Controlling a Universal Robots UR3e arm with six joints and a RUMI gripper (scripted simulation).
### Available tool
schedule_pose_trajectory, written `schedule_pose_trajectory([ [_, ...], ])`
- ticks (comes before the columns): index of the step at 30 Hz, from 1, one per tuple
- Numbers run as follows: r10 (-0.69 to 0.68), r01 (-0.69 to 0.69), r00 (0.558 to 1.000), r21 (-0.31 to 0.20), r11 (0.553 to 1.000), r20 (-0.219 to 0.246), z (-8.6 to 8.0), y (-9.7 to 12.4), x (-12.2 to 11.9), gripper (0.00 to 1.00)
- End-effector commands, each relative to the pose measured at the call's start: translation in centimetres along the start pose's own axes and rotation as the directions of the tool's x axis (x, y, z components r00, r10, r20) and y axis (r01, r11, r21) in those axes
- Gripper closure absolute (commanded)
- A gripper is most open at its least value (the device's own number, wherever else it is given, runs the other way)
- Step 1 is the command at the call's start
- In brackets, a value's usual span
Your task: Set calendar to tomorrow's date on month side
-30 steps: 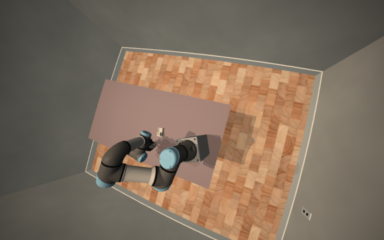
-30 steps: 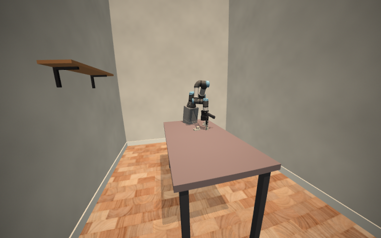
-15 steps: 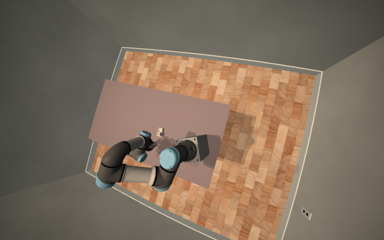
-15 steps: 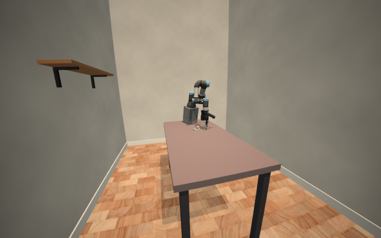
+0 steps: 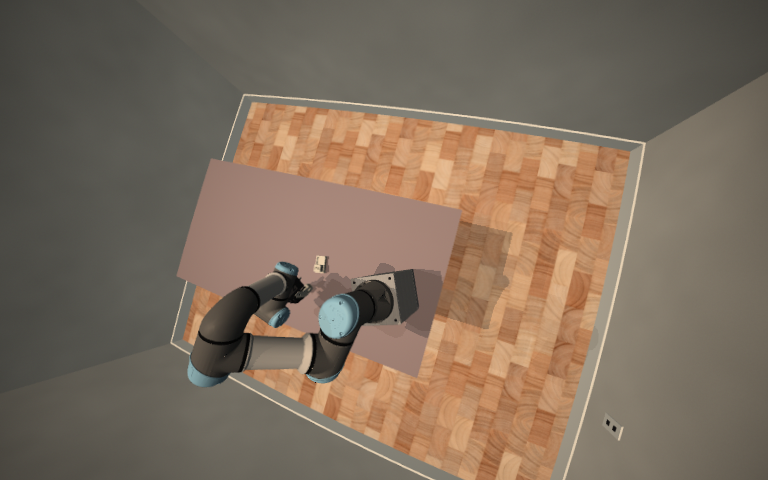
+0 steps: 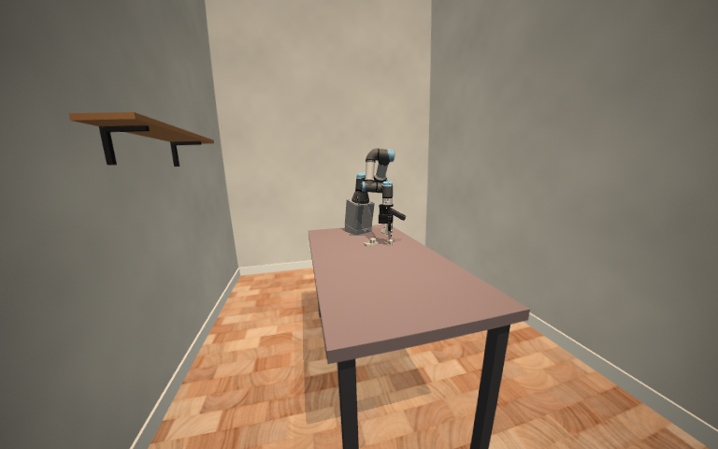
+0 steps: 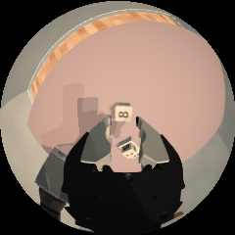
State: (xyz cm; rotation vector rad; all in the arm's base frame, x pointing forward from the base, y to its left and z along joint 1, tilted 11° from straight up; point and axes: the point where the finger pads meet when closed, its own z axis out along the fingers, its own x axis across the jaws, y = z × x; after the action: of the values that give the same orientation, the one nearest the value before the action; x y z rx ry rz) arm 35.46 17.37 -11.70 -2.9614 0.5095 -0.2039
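The calendar (image 5: 321, 264) (image 6: 371, 244), small and pale, sits on the worktop (image 5: 339, 209) (image 6: 402, 285) (image 7: 166, 73) close to the arm; its date cannot be read from the top or exterior view. In the wrist view, one pale cube (image 7: 123, 114) shows an 8 lying sideways in that picture, just beyond the fingertips. A second pale cube (image 7: 129, 148), seen turned at an angle, shows what looks like a 5 and appears in the gap between the fingers, nearer the palm in the picture. Neither cube is clamped: the jaws (image 5: 306, 290) (image 6: 390, 238) are partly apart, pointing down at the worktop beside the calendar.

The black and grey arm (image 5: 274, 352) (image 6: 369, 169), with light blue joint caps, bends out from a grey pedestal (image 5: 406, 297) (image 6: 351, 217) at one end of the worktop. Black legs (image 6: 347, 402) carry the worktop above a wood-block floor (image 5: 526, 226) (image 6: 253, 359). On the wall, a brown shelf (image 6: 126, 117) rests on black brackets (image 6: 108, 145), and a double socket (image 5: 612, 425) shows in the top view.

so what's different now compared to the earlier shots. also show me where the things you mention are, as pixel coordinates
The arm (image 5: 277, 352) (image 6: 369, 169) has risen slightly, lifting the gripper (image 5: 304, 290) (image 6: 390, 238) (image 7: 123, 117) a little. Nothing is gripped now; whether its jaws moved can't be told. The tray (image 5: 324, 270) (image 6: 367, 244) hasn't visibly shifted.
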Motion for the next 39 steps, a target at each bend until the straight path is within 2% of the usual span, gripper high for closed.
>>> schedule_pose_trajectory([
  [1, 0.0, 0.0, 1.0, 0.001, 1.0, -0.001, -1.4, 0.0, 0.1, 0.72],
  [8, 0.0, 0.0, 1.0, 0.001, 1.0, -0.001, -3.6, 0.0, 0.1, 0.72],
  [10, 0.0, 0.0, 1.0, 0.001, 1.0, -0.001, -3.6, 0.0, 0.1, 0.72],
  [20, 0.0, 0.0, 1.0, 0.001, 1.0, -0.001, -5.9, 0.0, 0.1, 0.72],
  [34, 0.0, 0.0, 1.0, 0.001, 1.0, -0.001, -6.7, 0.0, 0.1, 0.72],
  [35, 0.0, 0.0, 1.0, 0.001, 1.0, -0.001, -6.7, 0.0, 0.1, 0.0],
  [39, 0.0, 0.0, 1.0, 0.001, 1.0, -0.001, -6.7, 0.0, 0.1, 0.0],
])
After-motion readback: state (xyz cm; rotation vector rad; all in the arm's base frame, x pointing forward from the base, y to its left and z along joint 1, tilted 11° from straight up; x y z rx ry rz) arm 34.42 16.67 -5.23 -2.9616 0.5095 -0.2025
